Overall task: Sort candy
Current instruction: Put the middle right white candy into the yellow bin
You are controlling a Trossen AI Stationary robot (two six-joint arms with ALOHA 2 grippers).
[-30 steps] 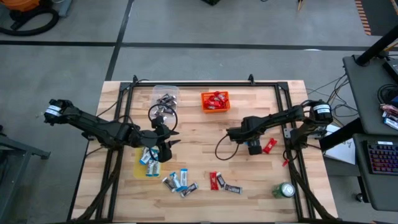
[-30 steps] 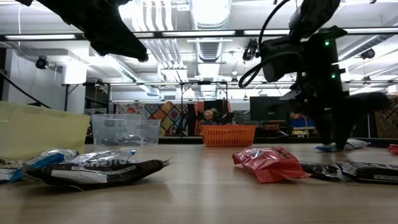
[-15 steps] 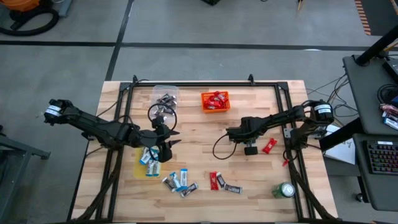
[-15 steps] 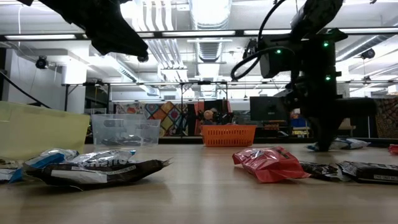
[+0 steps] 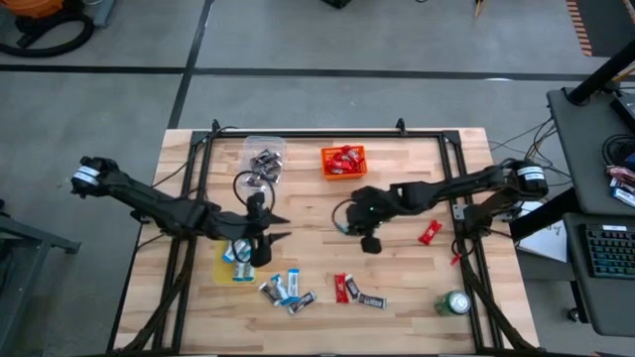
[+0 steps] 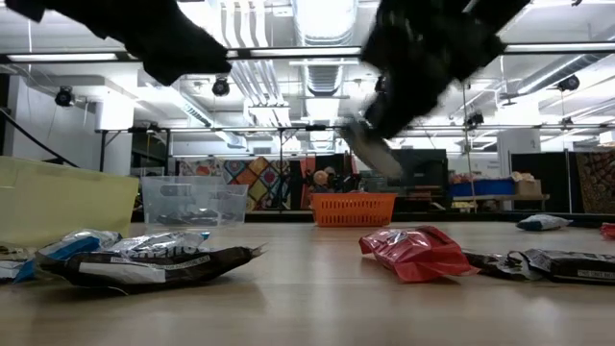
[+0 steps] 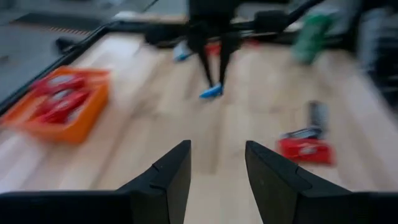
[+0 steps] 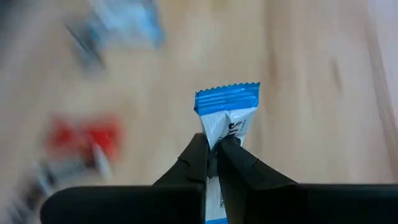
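While the left claw hangs empty and parted, the right claw pinches a blue-and-white candy above the table.

One camera looks straight down, one level across the table, both wrist cameras close above it.

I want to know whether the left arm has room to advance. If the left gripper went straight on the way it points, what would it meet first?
Judging from its wrist view, the left gripper, fingers apart, faces bare table first. Farther along that line is the right gripper holding a blue-and-white candy. Depth is unclear.
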